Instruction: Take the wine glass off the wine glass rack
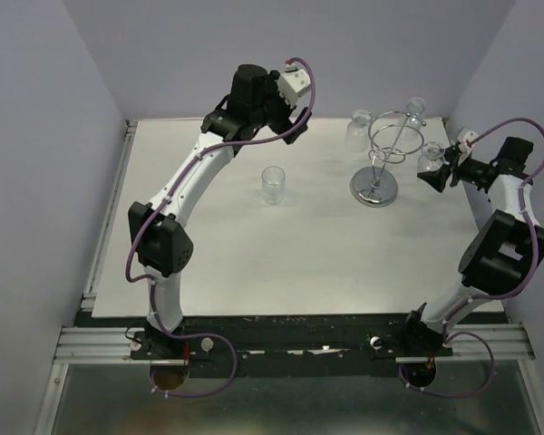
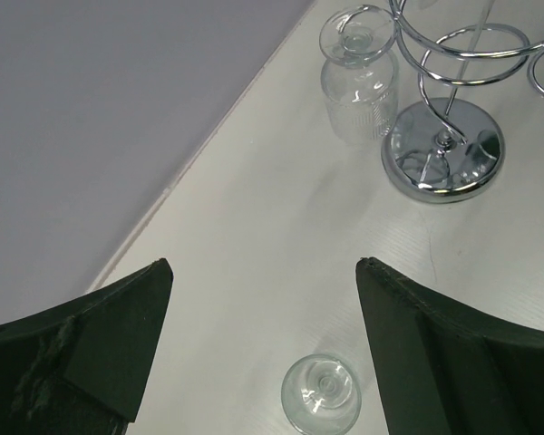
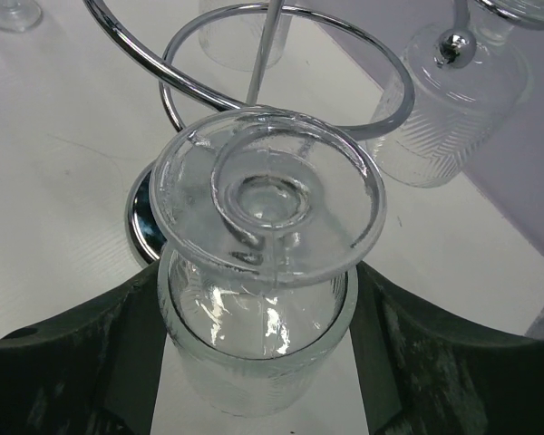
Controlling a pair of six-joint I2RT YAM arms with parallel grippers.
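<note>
The chrome wine glass rack stands at the back right of the table, with glasses hanging upside down from its looped top. My right gripper is shut on the bowl of the rack's right-hand wine glass. In the right wrist view both fingers press the ribbed bowl, and the glass's foot still sits on a chrome hook. My left gripper is open and empty, raised over the back of the table. Its spread fingers frame table with a clear glass on it.
Two more glasses hang on the rack, one at its left and one at the back. A clear glass stands on the table left of the rack. Walls enclose the table on three sides.
</note>
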